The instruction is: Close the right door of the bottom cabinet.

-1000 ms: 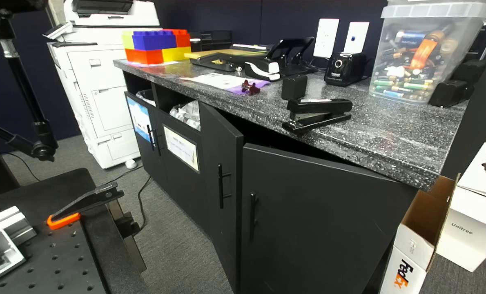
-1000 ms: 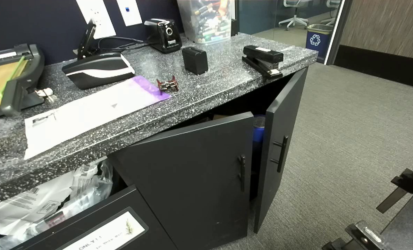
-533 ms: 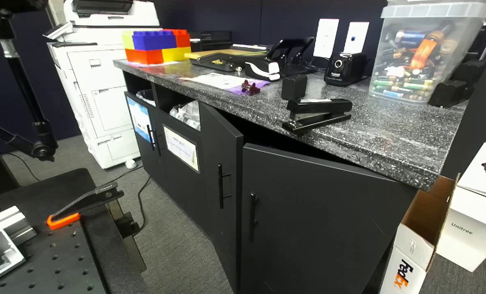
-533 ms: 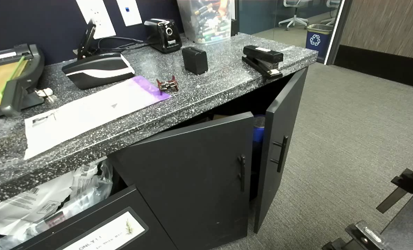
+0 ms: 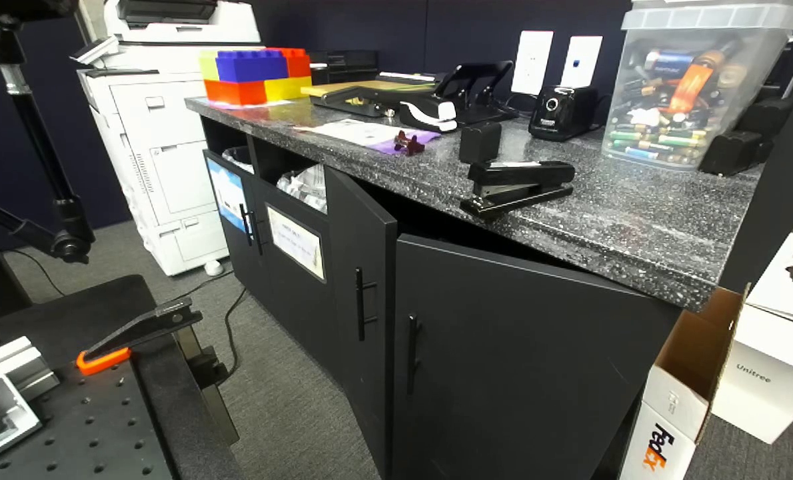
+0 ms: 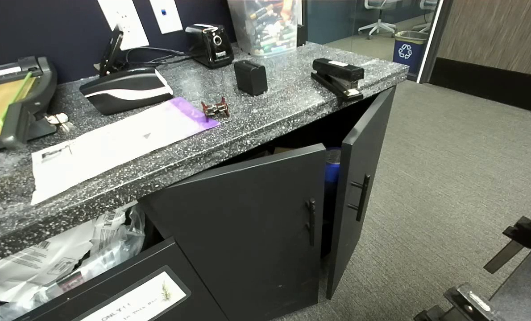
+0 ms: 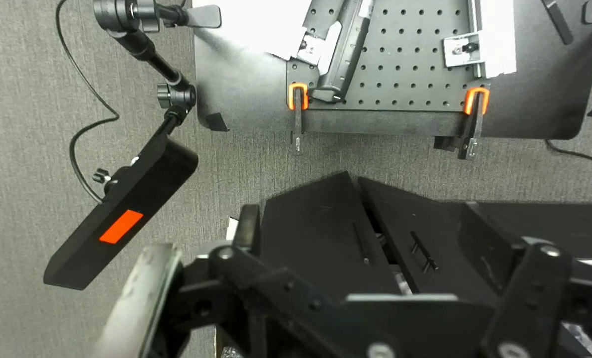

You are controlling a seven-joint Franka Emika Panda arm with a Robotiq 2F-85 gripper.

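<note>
Two fingers of the gripper stand nearest in the wrist view, spread wide, with nothing gripped between them. We locate the right door below and beyond them, framed by the gap and nearer to the picture-left finger. Wrist depth is poor, so we cannot fix how high the fingers hang over it; neither exterior view includes the gripper, and we judge it clear of contact. The door stands ajar with its long axis vertical; its bar handle runs parallel, beside the free edge. For the coming move, we judge that the fingers must descend to the outer face, near that edge, and push inward. Just apart from the free edge stands the twin door, also ajar. Behind both lies the dark interior of the bottom cabinet, under its speckled countertop, with a stapler near the front edge.
</note>
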